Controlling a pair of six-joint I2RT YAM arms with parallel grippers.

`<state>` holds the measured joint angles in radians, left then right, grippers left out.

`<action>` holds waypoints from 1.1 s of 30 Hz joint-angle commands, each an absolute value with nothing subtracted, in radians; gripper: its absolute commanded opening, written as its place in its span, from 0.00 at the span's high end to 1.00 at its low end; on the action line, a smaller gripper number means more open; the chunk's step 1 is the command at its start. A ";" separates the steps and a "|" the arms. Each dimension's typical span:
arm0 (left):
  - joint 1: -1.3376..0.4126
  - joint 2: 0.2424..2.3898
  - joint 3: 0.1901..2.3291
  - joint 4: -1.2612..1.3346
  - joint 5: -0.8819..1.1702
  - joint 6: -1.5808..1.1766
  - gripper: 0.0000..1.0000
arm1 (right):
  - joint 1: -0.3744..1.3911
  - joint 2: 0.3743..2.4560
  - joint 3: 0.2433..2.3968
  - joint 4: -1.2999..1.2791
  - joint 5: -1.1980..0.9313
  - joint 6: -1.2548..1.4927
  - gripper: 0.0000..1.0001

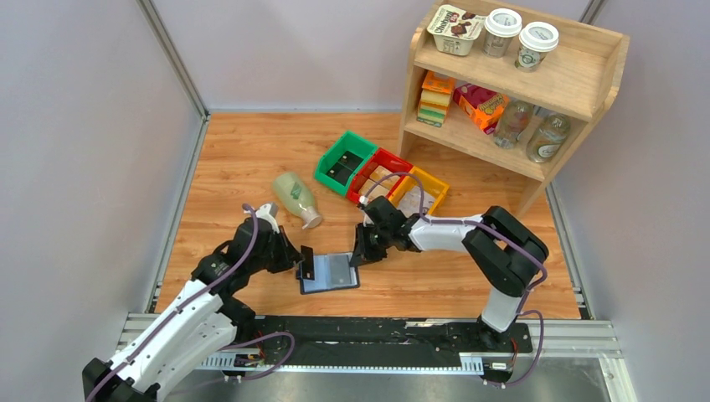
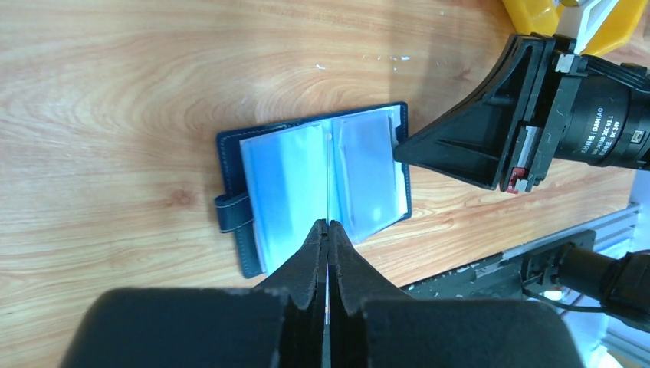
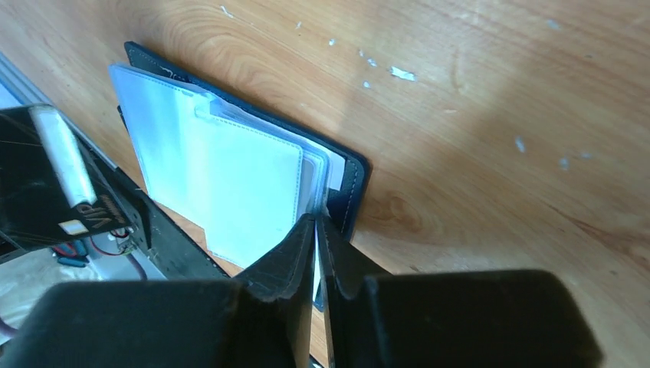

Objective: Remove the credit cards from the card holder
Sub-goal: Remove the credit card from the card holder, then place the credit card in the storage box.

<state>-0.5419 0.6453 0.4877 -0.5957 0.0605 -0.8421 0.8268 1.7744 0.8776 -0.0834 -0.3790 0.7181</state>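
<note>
While card holder (image 1: 331,273) lies open, long axis left-right | left fingers (image 2: 306,268) pinch a black card | right fingers (image 3: 287,261) pinch its end

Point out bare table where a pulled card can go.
Widest bare wood: far-left corner, bordered by the wall, the bottle and the green bin. Smaller patch: between the card holder and the right arm's base. Crowded: at the card holder, where left tool and right tool meet.
</note>
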 commanded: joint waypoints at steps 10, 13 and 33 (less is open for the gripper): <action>-0.538 0.660 0.759 -0.624 0.274 -0.319 1.00 | 0.813 1.360 0.979 -0.302 -0.242 0.365 0.37; -0.538 0.672 0.836 -0.638 0.389 -0.191 1.00 | 0.813 1.260 1.020 -0.321 -0.305 0.258 0.21; -0.538 0.910 1.170 -0.781 0.808 0.149 1.00 | 0.851 1.298 1.285 -0.431 -0.811 -0.051 0.32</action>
